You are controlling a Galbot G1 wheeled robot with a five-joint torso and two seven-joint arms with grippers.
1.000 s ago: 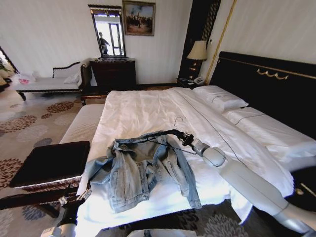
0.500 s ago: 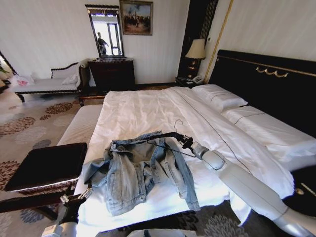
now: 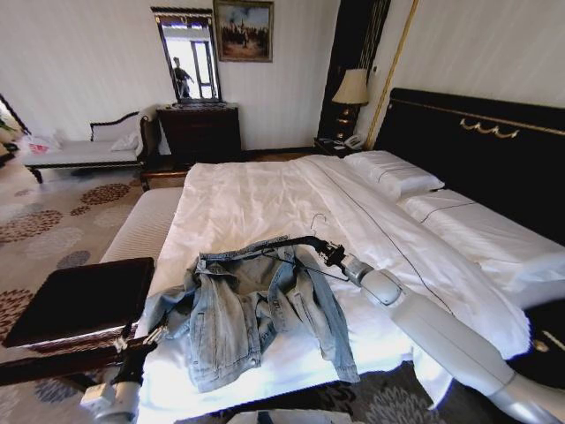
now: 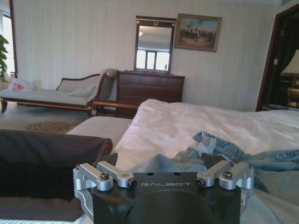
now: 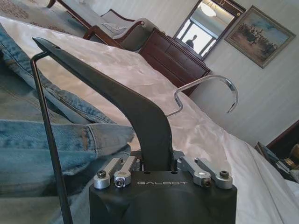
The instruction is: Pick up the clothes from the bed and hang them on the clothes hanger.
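Between the right gripper's (image 5: 159,164) jaws: the clothes hanger (image 3: 291,245), clamped, over the jacket (image 3: 252,305).
Jacket not yet hung; left gripper (image 4: 161,161) jaws wide, jacket just ahead.

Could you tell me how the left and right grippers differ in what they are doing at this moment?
The right gripper is shut on the clothes hanger, over the denim jacket; the left gripper is open, holding nothing. The right reaches over the bed; the left sits at its near corner beside a jacket sleeve. Both are black and silver.
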